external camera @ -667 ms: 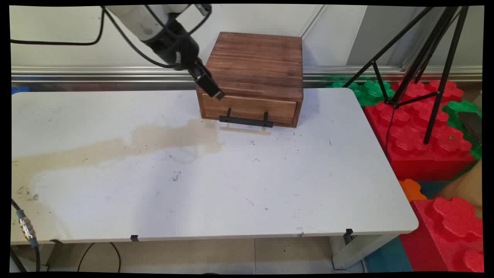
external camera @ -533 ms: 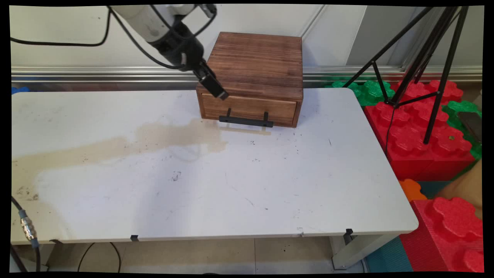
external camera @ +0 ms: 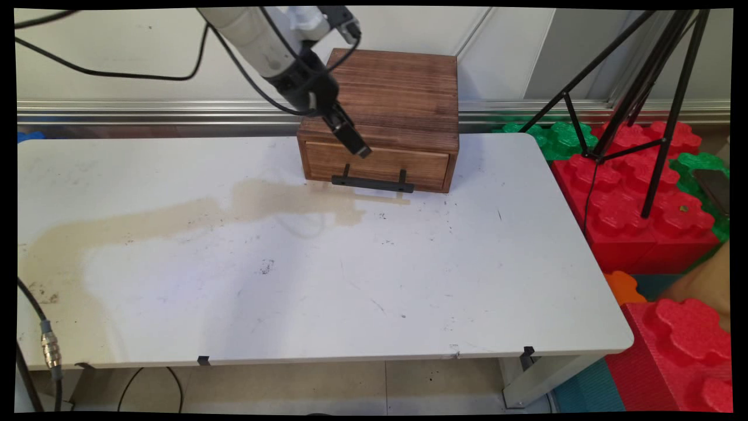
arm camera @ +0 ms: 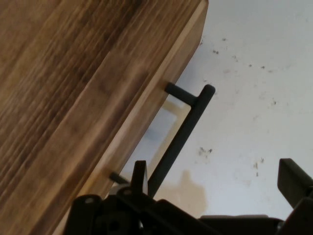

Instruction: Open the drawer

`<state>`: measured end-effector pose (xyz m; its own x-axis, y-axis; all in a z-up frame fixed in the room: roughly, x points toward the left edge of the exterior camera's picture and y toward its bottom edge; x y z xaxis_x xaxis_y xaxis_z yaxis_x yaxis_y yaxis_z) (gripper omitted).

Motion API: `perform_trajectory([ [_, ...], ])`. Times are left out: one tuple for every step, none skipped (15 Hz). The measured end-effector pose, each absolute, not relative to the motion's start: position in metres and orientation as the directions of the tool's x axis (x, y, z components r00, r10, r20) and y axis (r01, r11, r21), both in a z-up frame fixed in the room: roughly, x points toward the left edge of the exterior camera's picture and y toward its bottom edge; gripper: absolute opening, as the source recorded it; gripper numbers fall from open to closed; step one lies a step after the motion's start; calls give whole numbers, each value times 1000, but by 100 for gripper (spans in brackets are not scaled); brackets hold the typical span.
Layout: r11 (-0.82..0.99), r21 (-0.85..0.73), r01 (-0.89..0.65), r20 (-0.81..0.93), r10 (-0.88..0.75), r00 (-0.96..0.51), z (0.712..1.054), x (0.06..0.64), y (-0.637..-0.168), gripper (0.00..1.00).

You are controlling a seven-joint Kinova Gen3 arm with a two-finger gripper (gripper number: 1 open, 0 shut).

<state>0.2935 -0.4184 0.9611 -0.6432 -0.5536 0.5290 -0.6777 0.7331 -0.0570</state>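
A dark brown wooden box [external camera: 391, 93] stands at the table's far edge, its lighter drawer front [external camera: 380, 165] flush with the box. A black bar handle [external camera: 372, 184] runs along the drawer's bottom. My gripper [external camera: 355, 145] hangs tilted just in front of the drawer's upper left part, above the handle's left post. In the hand view the handle [arm camera: 183, 132] runs diagonally beside the box [arm camera: 73, 88], just inside the left fingertip [arm camera: 140, 175], while the right fingertip [arm camera: 293, 180] hovers over bare table. My gripper [arm camera: 215, 181] is open and holds nothing.
The arm's tan shadow [external camera: 175, 219] crosses the white table [external camera: 409, 280] from the left edge to the box. A black tripod [external camera: 643, 88] stands over red foam blocks [external camera: 643, 216] to the right. A cable with a metal plug [external camera: 49, 349] hangs at the near left.
The arm has swung right and a little down, carrying the gripper from the box's front left corner to the drawer front above the handle. The box has not moved.
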Motion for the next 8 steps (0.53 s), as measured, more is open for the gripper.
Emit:
perform_trajectory([
  [736,-54,-674,529,-552,-645,958,291,-422,100],
  [742,-51,-669,528,-549,-648,953,286,-427,100],
  [745,-48,-665,527,-547,-651,950,283,-430,100],
  [751,-45,-659,525,-544,-655,945,279,-434,100],
  [754,-43,-655,523,-541,-658,942,277,-437,100],
  [760,-41,-649,520,-538,-663,937,273,-441,100],
  [764,-40,-643,517,-535,-668,934,270,-443,100],
  [771,-38,-635,513,-531,-675,929,267,-447,100],
])
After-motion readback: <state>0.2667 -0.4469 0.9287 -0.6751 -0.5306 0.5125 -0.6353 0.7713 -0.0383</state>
